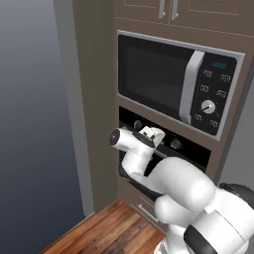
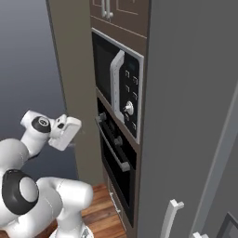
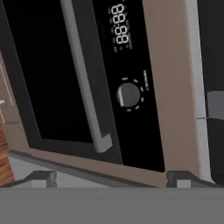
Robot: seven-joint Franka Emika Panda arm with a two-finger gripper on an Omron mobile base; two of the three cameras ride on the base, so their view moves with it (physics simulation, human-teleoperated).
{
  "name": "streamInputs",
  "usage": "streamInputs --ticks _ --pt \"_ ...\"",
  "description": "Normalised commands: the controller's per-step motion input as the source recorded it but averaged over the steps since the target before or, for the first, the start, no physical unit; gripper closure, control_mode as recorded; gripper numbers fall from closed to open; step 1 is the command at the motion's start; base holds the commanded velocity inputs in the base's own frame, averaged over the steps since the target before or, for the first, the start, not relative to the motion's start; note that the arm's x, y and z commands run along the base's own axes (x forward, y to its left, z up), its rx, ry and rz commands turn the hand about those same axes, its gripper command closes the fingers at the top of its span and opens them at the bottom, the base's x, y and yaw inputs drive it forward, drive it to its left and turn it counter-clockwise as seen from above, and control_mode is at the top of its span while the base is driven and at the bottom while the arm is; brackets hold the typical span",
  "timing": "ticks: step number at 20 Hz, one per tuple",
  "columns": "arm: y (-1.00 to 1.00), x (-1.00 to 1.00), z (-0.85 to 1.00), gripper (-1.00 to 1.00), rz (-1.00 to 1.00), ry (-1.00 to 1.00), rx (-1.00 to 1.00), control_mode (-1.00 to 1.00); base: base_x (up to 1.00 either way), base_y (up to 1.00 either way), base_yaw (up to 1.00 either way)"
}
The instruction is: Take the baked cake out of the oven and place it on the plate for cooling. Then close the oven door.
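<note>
Nearest, the white arm rises over the wooden floor (image 1: 106,228), bent at its elbow toward the tall brown cabinet column. The tool (image 3: 111,177) hangs in front of the oven (image 2: 116,160), close to it but not touching. In the hand view its two dark fingertips (image 3: 43,177) stand wide apart at the bottom edge, with nothing between them; it holds nothing.

Just beyond the tool is the oven door (image 2: 114,169), a black glass panel that stands upright and shut against the cabinet. Its long silver bar handle (image 2: 111,146) runs across the top of the door. In the hand view, which is rolled sideways, the handle reads as a near-vertical grey bar, with a round knob (image 3: 129,94) and a small digital display (image 3: 119,24) beside it on the black control strip. The knobs sit along the strip above the door.

Farther up, set in the same cabinet, is the black-and-silver microwave (image 1: 176,82), its door closed, with a vertical silver handle and a keypad with a dial on its right side. Above it are brown cupboard doors (image 1: 149,7).
</note>
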Motion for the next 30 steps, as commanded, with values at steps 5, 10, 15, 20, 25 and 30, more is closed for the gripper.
streamInputs --ticks 5,10,15,20,25,30 --pt "-0.16 0.2 -0.29 -1.0 0.0 -0.01 -0.14 -1.0 0.0 0.0 0.0" --pt "-0.11 0.23 -0.31 -1.0 0.0 -0.05 -0.1 -1.0 0.0 0.0 0.0" --pt "-0.13 0.3 -0.27 -1.0 0.0 -0.07 -0.03 -1.0 0.0 0.0 0.0" --pt "-0.15 0.36 -0.32 -1.0 0.0 -0.1 -0.01 -1.0 0.0 0.0 0.0" --pt "-0.18 0.43 -0.34 -1.0 0.0 -0.02 -0.05 -1.0 0.0 0.0 0.0" --pt "-0.15 0.41 -0.3 -1.0 0.0 0.0 -0.08 -1.0 0.0 0.0 0.0"
